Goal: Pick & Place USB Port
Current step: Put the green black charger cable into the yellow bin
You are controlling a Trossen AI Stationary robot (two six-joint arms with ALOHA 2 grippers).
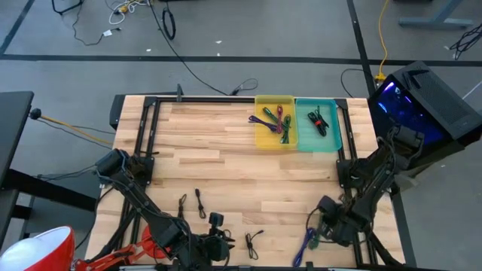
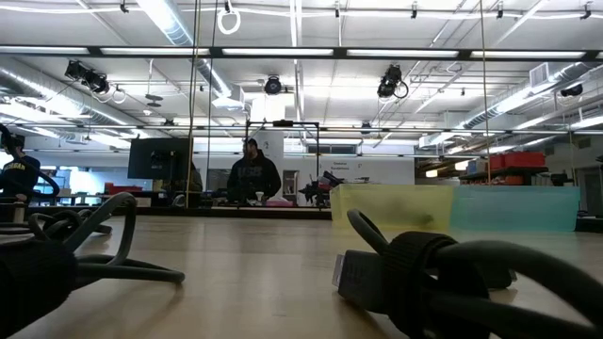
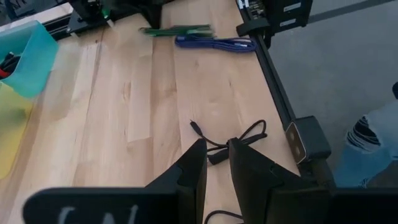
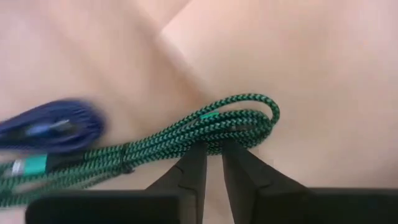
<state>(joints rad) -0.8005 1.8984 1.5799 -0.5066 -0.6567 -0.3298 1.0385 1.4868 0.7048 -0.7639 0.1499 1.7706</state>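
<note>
A green braided USB cable [image 4: 186,134] is held coiled in my right gripper just above the wood near the table's front right corner, beside a blue cable [image 4: 50,124]. My right gripper [image 4: 214,146] points down at the green cable's looped end, its fingers a narrow gap apart. My left gripper [image 3: 217,149] hangs above the table near the front edge, left of centre [image 1: 222,242]. Its fingers are slightly apart with nothing between them. A black cable [image 3: 239,138] lies on the wood just ahead of it. A yellow tray [image 1: 263,139] and a teal tray [image 1: 331,139] at the far side hold several cables. My right gripper comes from above, fingers pointing down, at the green cable's looped end [image 4: 249,124], and its fingertips [image 4: 198,152] overlap the strands. They grip the cable. The cable is held just off the table.
Two more black cables [image 1: 183,203] [image 1: 199,202] lie on the front left of the table. In the low view a thick black cable [image 2: 433,273] lies close in front. A black metal frame [image 1: 147,135] borders the table. Bare wood lies between the trays and the front cables.
</note>
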